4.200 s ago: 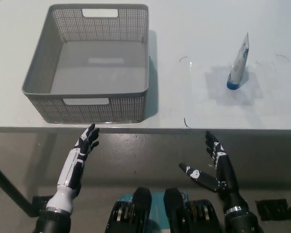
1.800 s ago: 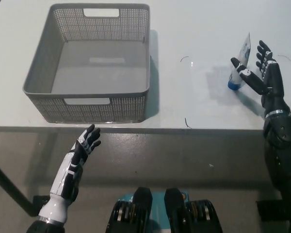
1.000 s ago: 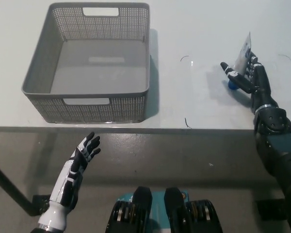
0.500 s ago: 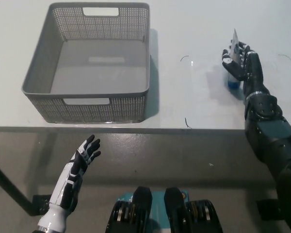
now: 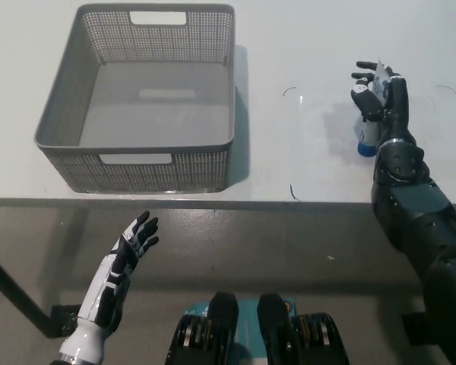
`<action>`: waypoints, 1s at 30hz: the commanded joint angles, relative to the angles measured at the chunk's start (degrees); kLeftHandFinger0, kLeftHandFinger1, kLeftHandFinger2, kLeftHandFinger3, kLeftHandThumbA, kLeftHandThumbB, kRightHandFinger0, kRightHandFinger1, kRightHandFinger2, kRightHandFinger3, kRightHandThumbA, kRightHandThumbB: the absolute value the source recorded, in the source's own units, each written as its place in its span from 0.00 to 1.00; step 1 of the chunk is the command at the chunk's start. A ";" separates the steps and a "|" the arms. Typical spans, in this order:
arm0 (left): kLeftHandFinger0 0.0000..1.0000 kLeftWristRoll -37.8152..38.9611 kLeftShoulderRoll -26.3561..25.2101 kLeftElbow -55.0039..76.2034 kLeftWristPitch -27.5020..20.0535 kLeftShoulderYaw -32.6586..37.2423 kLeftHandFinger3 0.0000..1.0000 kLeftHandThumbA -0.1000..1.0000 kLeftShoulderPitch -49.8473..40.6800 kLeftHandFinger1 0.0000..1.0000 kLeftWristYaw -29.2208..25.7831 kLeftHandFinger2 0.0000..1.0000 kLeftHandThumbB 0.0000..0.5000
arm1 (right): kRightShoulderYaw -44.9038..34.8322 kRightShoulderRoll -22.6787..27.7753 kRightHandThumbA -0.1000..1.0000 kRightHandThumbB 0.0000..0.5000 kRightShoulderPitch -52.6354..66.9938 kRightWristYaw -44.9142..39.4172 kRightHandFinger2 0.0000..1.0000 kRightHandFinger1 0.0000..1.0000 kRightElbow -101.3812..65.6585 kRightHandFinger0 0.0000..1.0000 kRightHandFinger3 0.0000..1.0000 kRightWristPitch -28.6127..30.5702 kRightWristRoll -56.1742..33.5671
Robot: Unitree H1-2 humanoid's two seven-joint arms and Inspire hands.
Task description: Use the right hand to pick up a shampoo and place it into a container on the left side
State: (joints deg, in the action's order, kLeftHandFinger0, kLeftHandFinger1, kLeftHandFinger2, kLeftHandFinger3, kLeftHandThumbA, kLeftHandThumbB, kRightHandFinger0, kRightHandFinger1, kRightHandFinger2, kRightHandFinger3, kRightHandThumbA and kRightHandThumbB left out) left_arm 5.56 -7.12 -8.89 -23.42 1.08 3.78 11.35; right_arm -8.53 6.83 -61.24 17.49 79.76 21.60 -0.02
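A white shampoo tube (image 5: 369, 131) with a blue cap stands cap-down on the white table (image 5: 304, 152) at the right. My black right hand (image 5: 378, 93) is wrapped around the tube's upper part, its fingers curled onto it with the top showing between them. The grey mesh basket (image 5: 148, 172) sits on the left half of the table with nothing in it. My white left hand (image 5: 131, 249) hangs below the table's front edge at the lower left, fingers spread and holding nothing.
The table's front edge (image 5: 289, 203) runs across the picture below the basket and the tube. A few thin dark marks (image 5: 292, 192) lie on the table between the basket and the tube.
My right hand has risen from below the table, reached the tube from the right and curled its fingers around it. The tube has shifted slightly. The left hand shifted a little.
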 commanded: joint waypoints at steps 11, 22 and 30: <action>1.00 0.21 -0.61 0.38 -1.39 -0.11 1.00 1.00 0.86 1.00 0.31 1.00 0.00 | 0.60 -3.94 0.00 0.23 -4.76 -0.13 0.64 0.21 -17.71 0.00 0.70 5.10 -1.01; 1.00 0.48 -0.72 0.38 -0.61 -0.07 1.00 1.00 1.37 1.00 0.53 1.00 0.00 | 4.43 -8.92 0.00 0.21 -8.31 -2.72 0.66 0.27 -33.50 0.00 0.69 -1.17 -0.12; 1.00 0.50 -0.79 -0.15 -0.44 0.18 1.00 1.00 1.80 1.00 0.83 1.00 0.00 | 5.97 -12.65 0.00 0.27 -14.02 -4.91 0.54 0.19 -29.05 0.00 0.48 -1.86 -1.36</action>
State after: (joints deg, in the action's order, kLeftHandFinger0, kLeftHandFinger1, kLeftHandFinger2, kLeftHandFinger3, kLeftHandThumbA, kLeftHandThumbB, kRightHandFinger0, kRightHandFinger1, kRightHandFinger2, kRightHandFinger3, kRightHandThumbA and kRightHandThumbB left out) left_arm 5.55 -7.23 -9.69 -23.30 1.08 4.48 11.44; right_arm -3.60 -4.31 -69.12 14.94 50.40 19.46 -1.28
